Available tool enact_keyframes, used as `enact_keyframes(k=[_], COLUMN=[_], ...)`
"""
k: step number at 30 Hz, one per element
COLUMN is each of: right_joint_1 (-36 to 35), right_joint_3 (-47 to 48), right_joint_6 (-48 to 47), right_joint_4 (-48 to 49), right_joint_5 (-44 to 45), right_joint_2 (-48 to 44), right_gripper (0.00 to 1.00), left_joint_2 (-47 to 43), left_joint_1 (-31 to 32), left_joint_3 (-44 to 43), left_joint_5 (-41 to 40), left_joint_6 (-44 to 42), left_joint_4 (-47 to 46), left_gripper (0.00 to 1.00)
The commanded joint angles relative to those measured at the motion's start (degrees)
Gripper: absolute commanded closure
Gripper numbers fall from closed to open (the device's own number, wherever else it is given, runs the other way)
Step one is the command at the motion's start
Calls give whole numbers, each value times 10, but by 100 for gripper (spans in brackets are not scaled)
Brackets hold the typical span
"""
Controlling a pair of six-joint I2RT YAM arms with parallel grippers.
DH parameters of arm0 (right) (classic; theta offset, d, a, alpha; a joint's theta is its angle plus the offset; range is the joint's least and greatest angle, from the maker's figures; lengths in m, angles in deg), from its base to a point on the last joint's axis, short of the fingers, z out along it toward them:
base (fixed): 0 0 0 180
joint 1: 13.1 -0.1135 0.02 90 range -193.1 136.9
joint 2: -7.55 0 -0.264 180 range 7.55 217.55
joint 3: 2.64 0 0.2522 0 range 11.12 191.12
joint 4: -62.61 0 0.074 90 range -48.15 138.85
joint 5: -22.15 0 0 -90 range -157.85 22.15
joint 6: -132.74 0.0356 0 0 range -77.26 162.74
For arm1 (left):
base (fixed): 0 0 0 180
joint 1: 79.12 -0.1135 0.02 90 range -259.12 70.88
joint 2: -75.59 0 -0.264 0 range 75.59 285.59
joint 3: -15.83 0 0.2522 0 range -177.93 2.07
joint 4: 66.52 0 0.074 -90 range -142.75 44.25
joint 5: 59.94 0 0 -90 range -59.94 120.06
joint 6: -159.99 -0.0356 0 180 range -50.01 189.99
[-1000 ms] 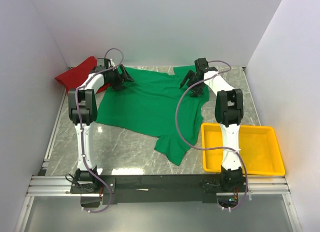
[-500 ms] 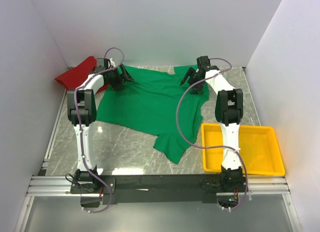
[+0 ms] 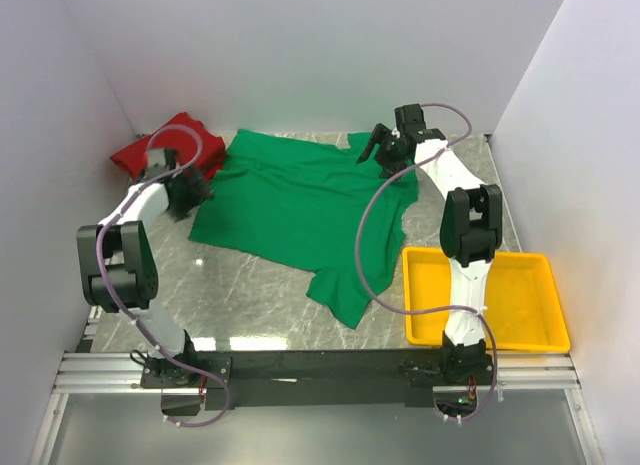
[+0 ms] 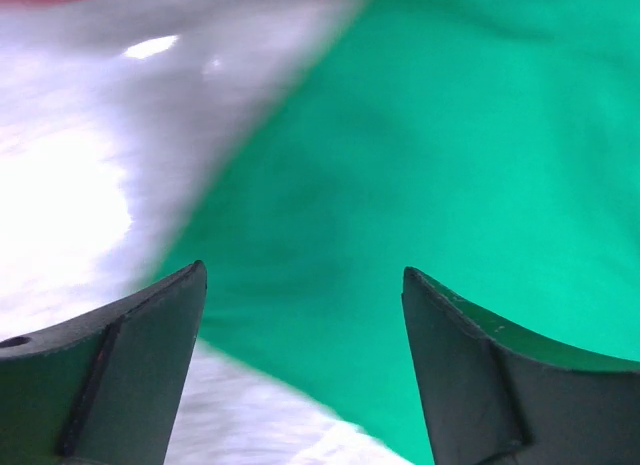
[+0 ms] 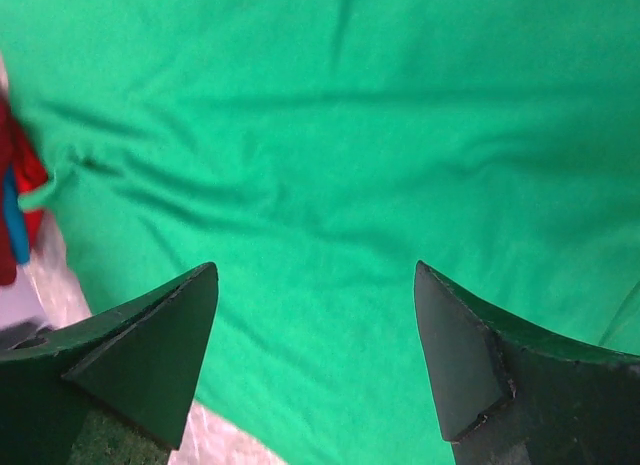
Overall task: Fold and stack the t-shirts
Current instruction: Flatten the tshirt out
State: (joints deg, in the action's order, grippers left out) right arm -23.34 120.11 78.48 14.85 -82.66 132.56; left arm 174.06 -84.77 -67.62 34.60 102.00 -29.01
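The green t-shirt (image 3: 300, 210) lies spread out and wrinkled on the marble table, with one part trailing toward the front. The red t-shirt (image 3: 165, 145) is bunched at the back left corner. My left gripper (image 3: 190, 195) is open and empty just left of the green shirt's left edge. In the left wrist view the left gripper (image 4: 303, 275) hovers over that edge of the green shirt (image 4: 450, 155). My right gripper (image 3: 385, 150) is open and empty over the shirt's back right part, and in the right wrist view the right gripper (image 5: 315, 270) has only green cloth (image 5: 330, 135) below it.
A yellow tray (image 3: 545, 330) stands at the front right, beside the right arm. White walls close in the back and both sides. Bare marble table (image 3: 240, 295) shows in front of the green shirt. A sliver of red shows at the left edge of the right wrist view (image 5: 12, 215).
My left gripper has swung left and nearer, off the green shirt's back left corner to its left edge. The right gripper has shifted slightly toward the back.
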Motion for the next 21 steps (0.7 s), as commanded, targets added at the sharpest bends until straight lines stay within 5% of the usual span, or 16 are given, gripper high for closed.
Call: enact_keyframes(k=[1, 12, 21], right_joint_1=[-23, -46, -48], right_joint_3=[-35, -83, -102], right_joint_6=[-9, 4, 6], right_joint_4=[23, 31, 25], right_joint_5=[6, 24, 34], right_joint_2=[-55, -97, -111], right_gripper=[15, 15, 15], left_joint_2=[-7, 15, -1], left_joint_1=[-29, -60, -60], left_joint_3=[31, 43, 94], left_joint_5=[-66, -61, -51], left_joint_6=[3, -3, 2], left_joint_4=[9, 18, 14], left_gripper=[18, 36, 39])
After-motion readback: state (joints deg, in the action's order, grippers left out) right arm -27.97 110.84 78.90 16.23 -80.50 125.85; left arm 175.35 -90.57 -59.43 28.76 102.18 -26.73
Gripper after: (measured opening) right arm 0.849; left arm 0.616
